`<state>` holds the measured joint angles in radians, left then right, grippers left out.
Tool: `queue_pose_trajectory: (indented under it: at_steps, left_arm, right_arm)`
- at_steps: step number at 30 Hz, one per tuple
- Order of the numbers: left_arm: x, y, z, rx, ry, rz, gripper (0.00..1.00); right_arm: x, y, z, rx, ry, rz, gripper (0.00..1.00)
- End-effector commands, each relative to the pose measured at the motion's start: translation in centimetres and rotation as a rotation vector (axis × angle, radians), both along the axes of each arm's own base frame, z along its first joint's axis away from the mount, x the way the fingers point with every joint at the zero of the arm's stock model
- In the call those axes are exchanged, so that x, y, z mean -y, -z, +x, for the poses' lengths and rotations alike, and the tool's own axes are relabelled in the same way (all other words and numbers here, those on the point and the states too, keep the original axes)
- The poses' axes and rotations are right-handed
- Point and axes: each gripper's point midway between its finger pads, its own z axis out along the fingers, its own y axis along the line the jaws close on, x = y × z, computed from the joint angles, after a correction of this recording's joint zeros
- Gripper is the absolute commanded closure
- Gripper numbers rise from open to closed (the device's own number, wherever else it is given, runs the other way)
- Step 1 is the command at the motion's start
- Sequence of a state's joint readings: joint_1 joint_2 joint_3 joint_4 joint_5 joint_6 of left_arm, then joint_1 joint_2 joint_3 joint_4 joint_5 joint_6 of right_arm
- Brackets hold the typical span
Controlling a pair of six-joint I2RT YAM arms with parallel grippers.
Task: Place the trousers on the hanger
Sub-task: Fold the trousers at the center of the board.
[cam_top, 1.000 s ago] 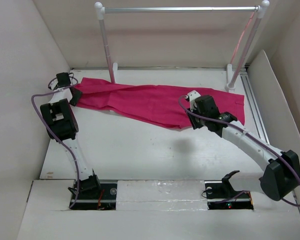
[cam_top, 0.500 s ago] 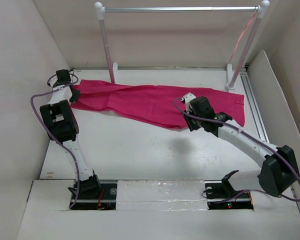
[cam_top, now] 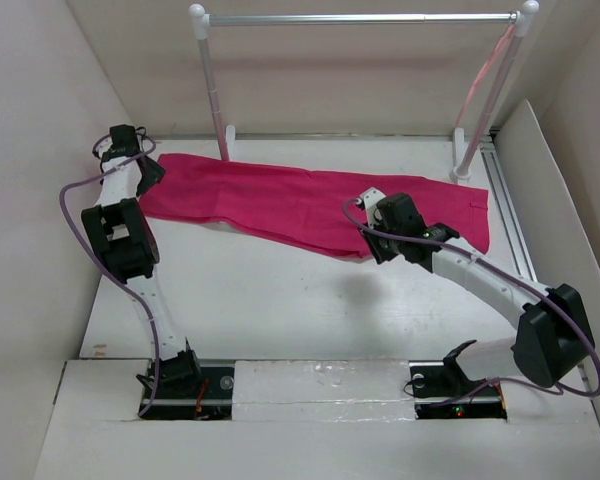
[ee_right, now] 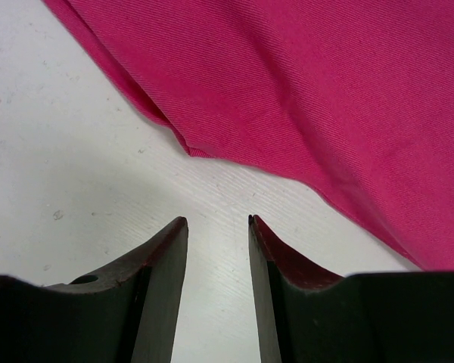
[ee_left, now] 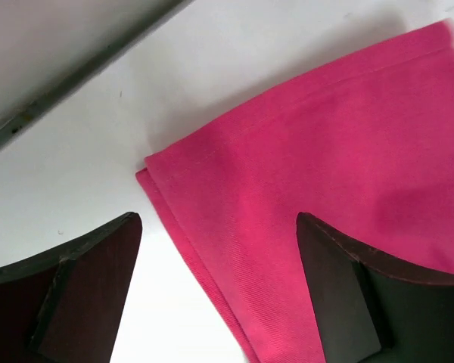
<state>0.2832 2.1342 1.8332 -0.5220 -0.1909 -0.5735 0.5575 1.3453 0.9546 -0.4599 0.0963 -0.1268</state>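
Left gripper (ee_left: 218, 223) backs off toward 11 o'clock, spread wide over trousers (cam_top: 300, 200) cuff. Right gripper (ee_right: 218, 221) narrowly parted, empty. Hanger (cam_top: 477, 85) untouched.

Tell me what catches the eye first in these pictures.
Magenta trousers lie spread across the far half of the table. The left gripper hangs open over their left corner; the right gripper, barely open, points at their near edge. A pale-pink hanger hangs by the right post of the rack.

1. The left gripper (cam_top: 145, 172) now sits nearer the far left corner than a second ago.
2. The trousers (cam_top: 280, 200) lie flatter, and the twist along their far edge is gone.
3. The right gripper (cam_top: 373, 248) sits slightly further left, and its arm's elbow with it.
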Motion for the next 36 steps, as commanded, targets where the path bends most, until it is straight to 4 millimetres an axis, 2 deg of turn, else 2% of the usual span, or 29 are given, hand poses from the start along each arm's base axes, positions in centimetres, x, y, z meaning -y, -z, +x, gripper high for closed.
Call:
queue_pose_trajectory:
  at_steps: [1,5,6,7,8,9,11,12,14,15,16,17,18,19,21,22,25,26,28,29,30,31,32,33,34,36]
  left_arm:
    - [-0.1,-0.4,-0.7,-0.030,0.013,0.004,0.20]
    - [-1.1,-1.9,-2.0,0.001,-0.074,0.061,0.27]
    - [-1.5,-1.8,-3.2,0.001,-0.094,0.063,0.30]
    - [-1.2,-1.7,-3.5,0.009,-0.089,0.052,0.32]
    - [-1.5,-1.4,-3.6,0.037,-0.099,0.036,0.33]
    - [-0.4,0.8,-5.3,0.022,-0.094,-0.027,0.34]
    - [-0.2,1.3,-5.3,0.035,-0.101,-0.039,0.34]
    - [0.5,2.7,-6.1,0.013,-0.097,-0.067,0.33]
    - [1.1,3.8,-5.9,0.022,-0.090,-0.105,0.32]
    - [1.5,4.6,-5.7,0.012,-0.086,-0.133,0.32]
    - [1.8,5.3,-5.2,0.020,-0.087,-0.158,0.32]
    - [1.8,5.3,-5.1,0.023,-0.094,-0.163,0.32]
    - [2.0,6.0,-4.8,0.021,-0.094,-0.180,0.32]
    - [2.1,6.4,-4.7,0.021,-0.103,-0.189,0.32]
    - [2.4,7.1,-4.2,0.034,-0.113,-0.218,0.32]
    - [2.5,7.2,-3.9,0.045,-0.112,-0.227,0.32]
    - [2.8,7.5,-3.4,0.074,-0.116,-0.250,0.33]
    - [2.7,7.6,-3.4,0.074,-0.122,-0.246,0.33]
    - [2.6,7.6,-3.1,0.078,-0.111,-0.244,0.35]
    - [2.6,7.6,-3.0,0.077,-0.103,-0.245,0.38]
    - [2.4,7.5,-2.8,0.075,-0.106,-0.236,0.48]
    - [2.3,7.6,-2.9,0.066,-0.104,-0.229,0.54]
    - [2.2,7.7,-2.9,0.061,-0.101,-0.226,0.56]
    - [2.1,7.6,-2.8,0.060,-0.100,-0.218,0.62]
    - [2.0,7.5,-2.8,0.057,-0.100,-0.215,0.73]
    - [1.9,7.7,-2.8,0.048,-0.096,-0.210,0.85]
  right_arm:
    - [-0.9,-1.7,0.6,0.049,-0.025,0.034,0.57]
    - [-0.5,-1.7,0.1,0.047,-0.009,0.039,0.57]
    - [-0.4,-1.7,0.0,0.049,-0.003,0.040,0.62]
    - [-0.2,-1.6,-0.2,0.045,0.008,0.042,0.74]
    - [0.2,-1.6,-0.5,0.049,0.019,0.037,0.79]
    - [0.5,-1.5,-0.8,0.053,0.023,0.039,0.98]
    - [0.5,-1.7,-1.2,0.050,0.025,0.051,1.00]
    - [1.1,-1.4,-1.4,0.043,0.042,0.054,1.00]
    - [1.8,-1.6,-1.4,0.042,0.073,0.075,1.00]
    - [2.7,-1.8,-1.3,0.047,0.103,0.085,0.96]
    - [3.9,-1.9,-1.3,0.041,0.146,0.096,0.65]
    - [3.8,-1.9,-1.3,0.039,0.142,0.100,0.64]
    - [4.5,-2.4,-1.3,0.050,0.174,0.118,0.55]
    - [6.0,-2.2,-1.2,0.045,0.227,0.125,0.36]
    - [7.4,-2.2,-1.2,0.040,0.278,0.162,0.26]
    - [9.5,-1.8,-1.4,0.026,0.376,0.193,0.19]
    - [12.4,-0.9,-1.8,0.002,0.520,0.278,0.15]
    - [14.8,0.5,-2.2,-0.018,0.614,0.304,0.14]
    - [16.8,1.1,-1.6,0.008,0.723,0.375,0.10]
    - [18.6,2.7,-2.2,-0.018,0.810,0.401,0.10]
    - [19.3,3.3,-2.0,-0.020,0.870,0.441,0.10]
    - [20.0,3.2,-1.1,0.012,0.898,0.469,0.09]
    - [20.5,4.5,-0.9,-0.018,0.936,0.482,0.09]
    - [21.3,5.0,-0.6,-0.017,0.974,0.506,0.09]
    - [21.7,4.7,0.7,0.019,0.984,0.544,0.09]
    - [22.3,6.0,1.5,-0.008,1.044,0.573,0.09]
